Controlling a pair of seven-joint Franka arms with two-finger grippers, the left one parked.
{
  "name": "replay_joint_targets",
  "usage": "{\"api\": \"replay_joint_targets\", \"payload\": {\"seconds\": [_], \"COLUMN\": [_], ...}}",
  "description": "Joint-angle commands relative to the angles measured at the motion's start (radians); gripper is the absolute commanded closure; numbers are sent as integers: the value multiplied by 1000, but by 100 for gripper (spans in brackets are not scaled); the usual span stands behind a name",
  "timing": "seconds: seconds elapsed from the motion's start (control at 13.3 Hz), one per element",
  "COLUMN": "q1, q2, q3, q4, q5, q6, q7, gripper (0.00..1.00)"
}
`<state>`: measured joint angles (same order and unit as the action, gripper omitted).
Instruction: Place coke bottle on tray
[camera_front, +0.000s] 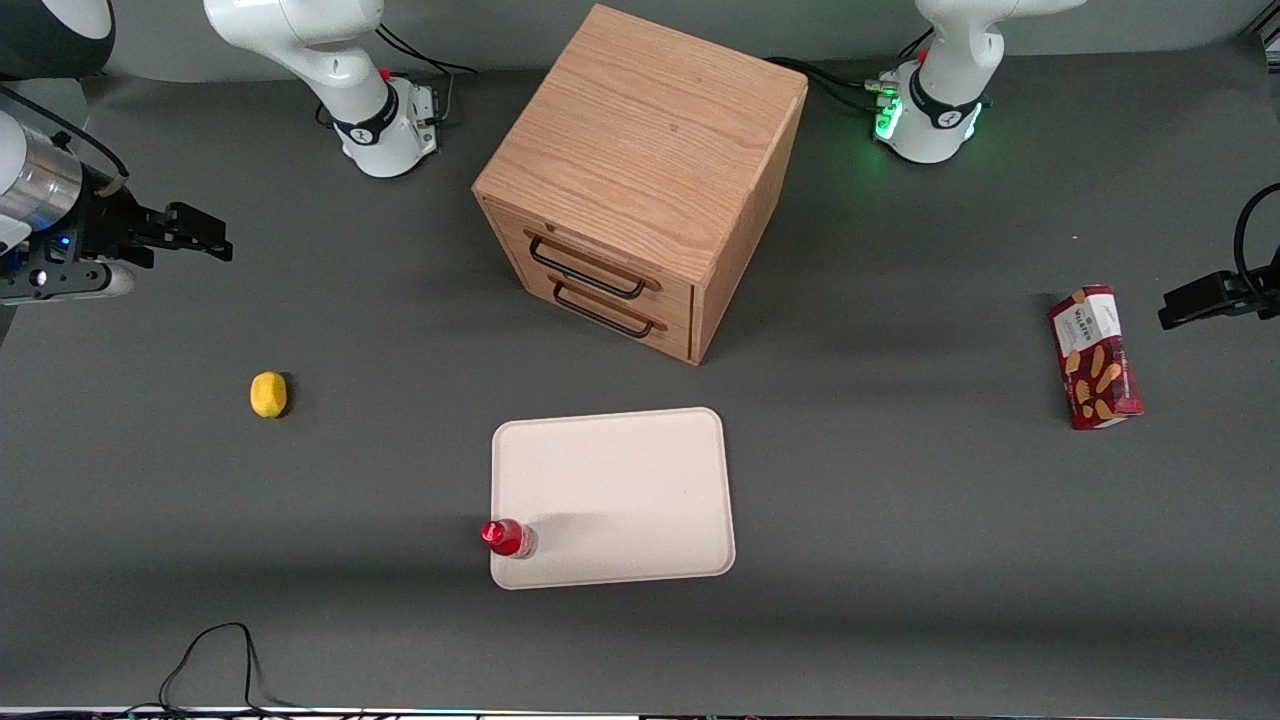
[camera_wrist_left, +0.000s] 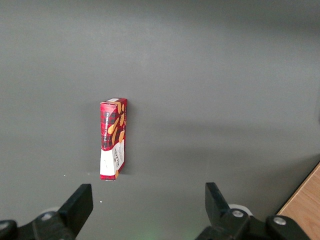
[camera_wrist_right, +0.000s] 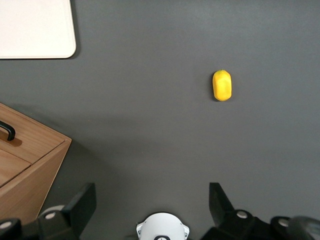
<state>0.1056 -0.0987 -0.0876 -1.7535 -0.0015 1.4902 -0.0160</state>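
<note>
Gripper (camera_front: 215, 240) hangs wide open above the table's working-arm end — bottle (camera_front: 508, 538) stands upright on the tray's (camera_front: 620, 490) corner.

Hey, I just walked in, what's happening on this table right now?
The small red coke bottle stands upright on the flat cream-white tray, at the corner nearest the front camera. The working arm's claw is open and empty, hanging above the table toward its own end, farther from the camera than the rounded yellow lump.
</note>
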Motion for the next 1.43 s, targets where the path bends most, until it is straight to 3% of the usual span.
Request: {"api": "replay_joint_targets", "payload": {"seconds": [0.0, 0.53, 0.75, 1.36], "q1": [9, -49, -131, -130], "q2": [-7, -3, 8, 14], "q3": [-34, -18, 67, 71], "q4": [3, 37, 45, 52], "q5": [23, 26, 28, 28], "q6": [4, 4, 4, 2], "q7": [-30, -16, -15, -15], "gripper": [0, 0, 0, 0]}}
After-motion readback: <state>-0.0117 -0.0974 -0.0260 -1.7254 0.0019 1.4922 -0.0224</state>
